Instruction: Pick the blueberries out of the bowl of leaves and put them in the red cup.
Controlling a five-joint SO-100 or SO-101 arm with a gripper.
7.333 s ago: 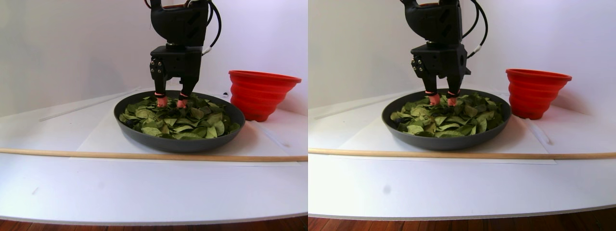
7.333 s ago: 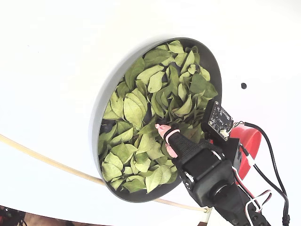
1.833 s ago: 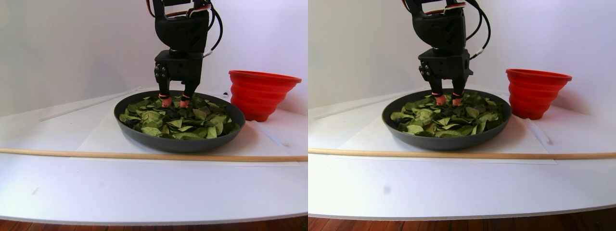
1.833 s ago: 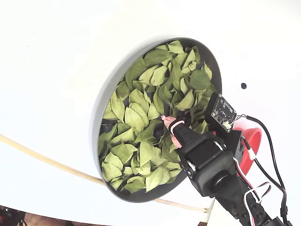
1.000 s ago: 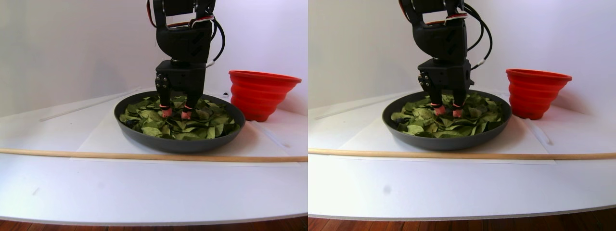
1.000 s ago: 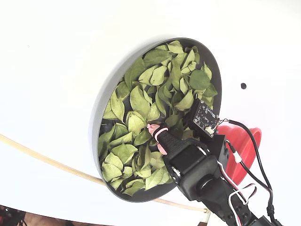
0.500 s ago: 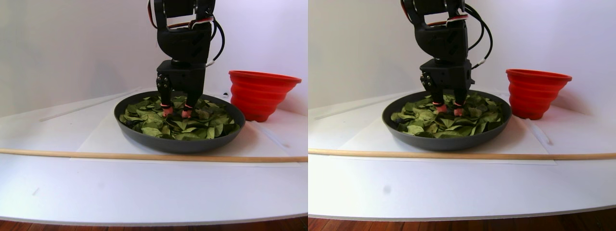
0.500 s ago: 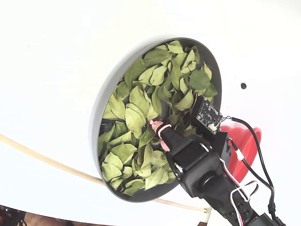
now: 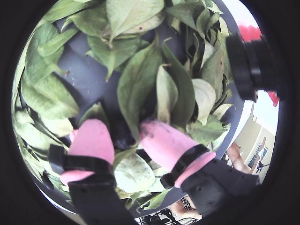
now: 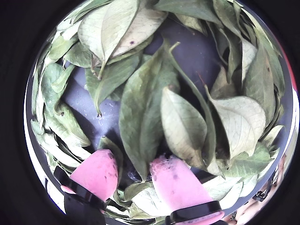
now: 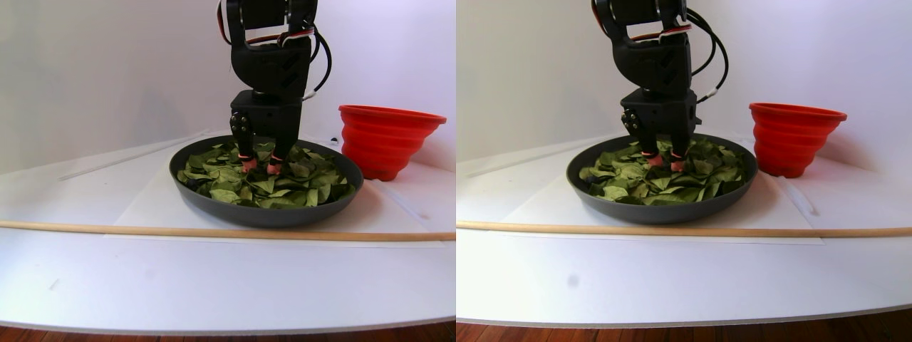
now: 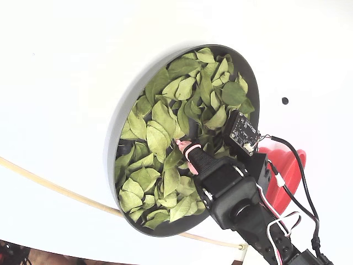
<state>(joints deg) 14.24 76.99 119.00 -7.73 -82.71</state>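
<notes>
We find the black robot hand (image 9: pixel 124 138) with pink fingertips (image 10: pixel 96 173) lowered into the large round shallow dark grey bowl (image 11: pixel 263 214), its fingers spread with a gap between them and buried among the small oval light-green leaves (image 12: pixel 160 118). In a wrist view a small dark round blueberry (image 9: pixel 123 135) sits between the fingertips, unpinched, partly under a leaf. The small red ribbed cup (image 11: pixel 385 139) stands on the white worktop (image 11: pixel 214 278), just beside the bowl.

Leaves (image 9: pixel 140 84) crowd the fingers (image 9: pixel 161 140); bowl (image 11: pixel 214 196) rim low.
</notes>
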